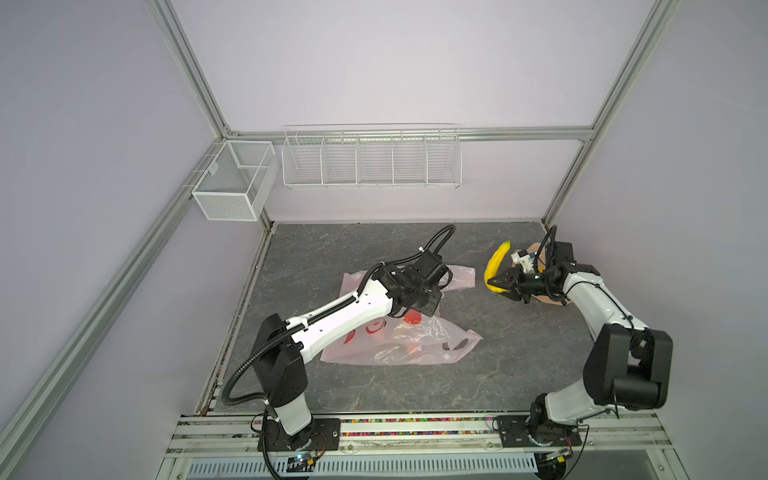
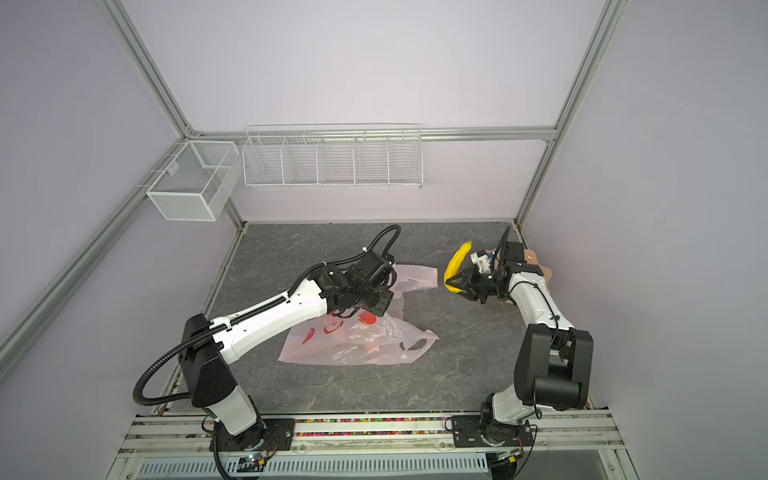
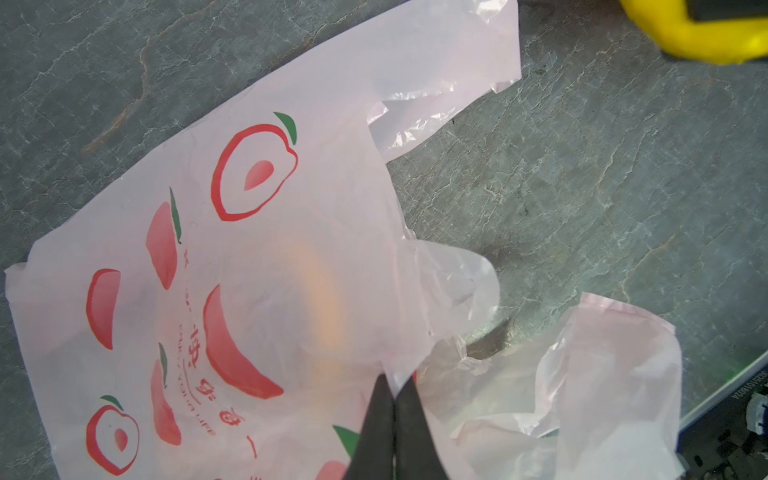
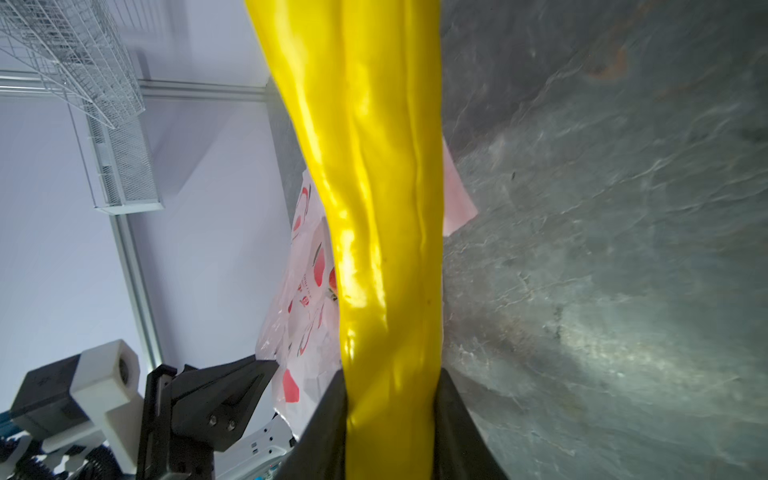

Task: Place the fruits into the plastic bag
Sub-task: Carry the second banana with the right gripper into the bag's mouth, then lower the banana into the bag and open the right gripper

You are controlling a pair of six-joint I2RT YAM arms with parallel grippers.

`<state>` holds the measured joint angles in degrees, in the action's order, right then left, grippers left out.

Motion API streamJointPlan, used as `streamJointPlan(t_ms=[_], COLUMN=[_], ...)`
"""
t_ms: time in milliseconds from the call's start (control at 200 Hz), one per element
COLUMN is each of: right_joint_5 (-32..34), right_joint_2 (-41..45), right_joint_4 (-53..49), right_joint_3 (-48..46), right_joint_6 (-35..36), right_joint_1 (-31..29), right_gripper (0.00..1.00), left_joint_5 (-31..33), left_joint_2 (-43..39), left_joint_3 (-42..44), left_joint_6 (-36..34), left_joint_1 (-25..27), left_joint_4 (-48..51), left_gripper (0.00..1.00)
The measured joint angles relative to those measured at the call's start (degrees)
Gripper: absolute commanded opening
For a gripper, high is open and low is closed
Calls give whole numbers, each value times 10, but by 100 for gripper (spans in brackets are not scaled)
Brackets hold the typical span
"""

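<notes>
Plastic bag (image 1: 415, 345) lies mid-tabletop (image 1: 415, 395), your view: handles toward the right edge. Left gripper (image 3: 395, 382) sits above the bag's far half, pinching film at the mouth. One fruit (image 3: 324, 307) lies inside the bag. Near the far right corner, right gripper (image 4: 390, 374) clamps the banana (image 1: 496, 262) above the tabletop, apart from the bag. Plate (image 2: 545, 274) lies under that arm.
</notes>
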<state>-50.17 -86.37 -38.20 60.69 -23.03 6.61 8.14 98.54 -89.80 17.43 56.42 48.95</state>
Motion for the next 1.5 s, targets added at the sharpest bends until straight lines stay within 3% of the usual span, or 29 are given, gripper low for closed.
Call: streamJointPlan(t_ms=[325,505,1130,1500], right_joint_5=[-59,-67,-78,-70], right_joint_2=[71,78,81,-44], right_joint_4=[63,99,193,294], right_joint_3=[-164,-211,-256,-167], right_joint_6=[-42,-71,-139,-201], right_joint_1=[-42,-87,-219,-261], right_gripper=[10,10,10,10], left_joint_5=[6,6,6,-7], left_joint_2=[0,0,3,4], left_joint_3=[-10,-20,-33,-33], left_joint_6=[-2,-2,-2,-3], left_joint_1=[0,0,0,0], left_joint_4=[7,10,11,11], left_gripper=[0,0,0,0])
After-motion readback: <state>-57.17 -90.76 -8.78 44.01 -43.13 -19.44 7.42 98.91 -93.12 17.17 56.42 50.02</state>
